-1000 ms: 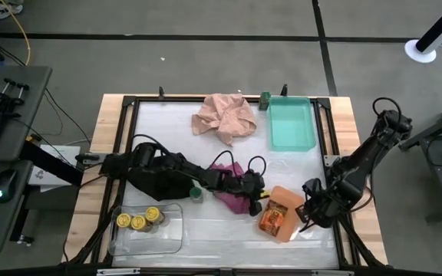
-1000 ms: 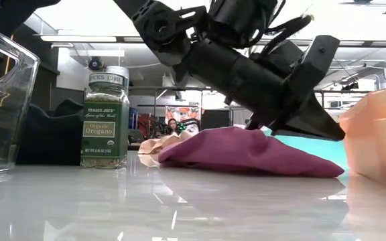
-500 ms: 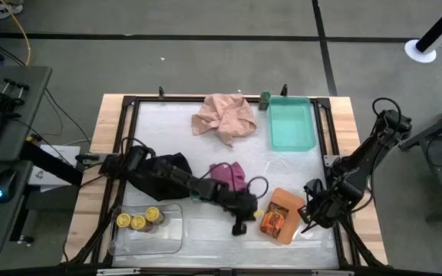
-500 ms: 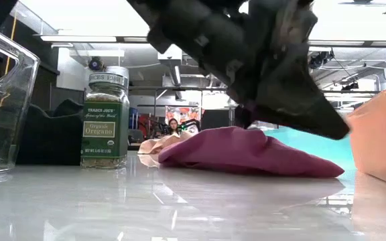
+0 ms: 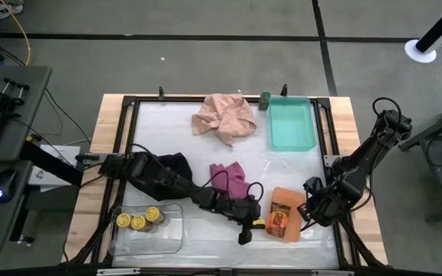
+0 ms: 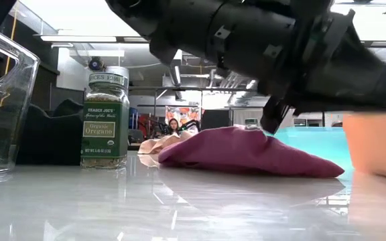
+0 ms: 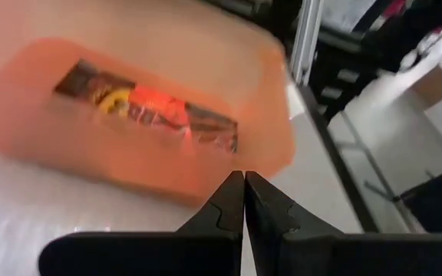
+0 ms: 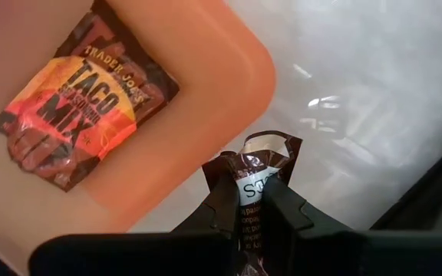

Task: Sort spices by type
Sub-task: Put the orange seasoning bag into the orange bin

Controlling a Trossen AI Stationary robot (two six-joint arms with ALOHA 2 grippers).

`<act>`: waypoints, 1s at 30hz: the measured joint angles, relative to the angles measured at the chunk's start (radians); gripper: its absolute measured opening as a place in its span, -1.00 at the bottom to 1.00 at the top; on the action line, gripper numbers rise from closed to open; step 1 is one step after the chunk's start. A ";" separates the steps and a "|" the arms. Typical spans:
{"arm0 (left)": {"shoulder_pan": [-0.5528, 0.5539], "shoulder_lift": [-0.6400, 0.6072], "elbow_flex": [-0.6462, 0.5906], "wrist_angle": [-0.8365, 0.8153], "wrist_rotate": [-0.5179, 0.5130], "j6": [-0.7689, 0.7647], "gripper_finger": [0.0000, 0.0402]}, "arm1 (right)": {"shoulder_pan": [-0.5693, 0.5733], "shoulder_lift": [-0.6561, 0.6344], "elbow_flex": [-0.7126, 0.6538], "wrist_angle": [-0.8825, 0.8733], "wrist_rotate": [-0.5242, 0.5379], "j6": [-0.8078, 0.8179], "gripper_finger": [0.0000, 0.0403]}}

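The packet (image 8: 77, 107) in the orange tray (image 8: 206, 100) reads "Trader Joe's Taco Seasoning Mix". The right claw (image 8: 248, 201) grasps a second packet (image 8: 259, 165). The left claw (image 7: 243, 201) is clenched, empty, beside the tray; a jar (image 6: 105, 117) reads "Organic Oregano".

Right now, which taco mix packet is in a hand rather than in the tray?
The packet pinched in the right hand, just off the orange tray's corner. The other taco mix packet lies flat inside that tray.
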 joint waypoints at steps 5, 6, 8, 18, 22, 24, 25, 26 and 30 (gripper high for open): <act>0.002 0.000 0.001 0.100 0.000 -0.005 -1.00 | 0.000 0.000 0.000 -0.047 0.002 -0.005 -0.90; 0.002 0.000 0.001 0.102 -0.003 -0.008 -1.00 | 0.000 0.000 0.000 -0.052 0.003 -0.005 -0.90; 0.002 0.000 0.001 0.097 -0.008 -0.008 -1.00 | 0.000 0.000 0.000 -0.062 0.008 -0.005 -0.90; 0.028 -0.126 0.003 -0.362 0.001 0.209 -1.00 | 0.005 -0.001 0.000 -0.084 -0.046 -0.031 -0.90; 0.019 -0.092 0.000 -0.287 0.011 0.211 -1.00 | -0.005 -0.001 0.000 -0.052 -0.043 -0.031 -0.90; 0.009 -0.072 0.000 -0.212 0.018 0.189 -1.00 | -0.009 0.000 0.000 -0.035 -0.032 -0.040 -0.90; 0.005 -0.059 0.002 -0.160 0.019 0.174 -1.00 | -0.015 0.003 0.000 -0.027 -0.023 -0.046 -0.90; 0.001 -0.046 0.003 -0.123 0.020 0.162 -1.00 | -0.019 0.007 0.000 -0.021 -0.021 -0.050 -0.90; -0.007 -0.003 0.000 -0.096 0.014 0.147 -1.00 | -0.041 0.025 0.000 -0.017 -0.015 -0.076 -0.90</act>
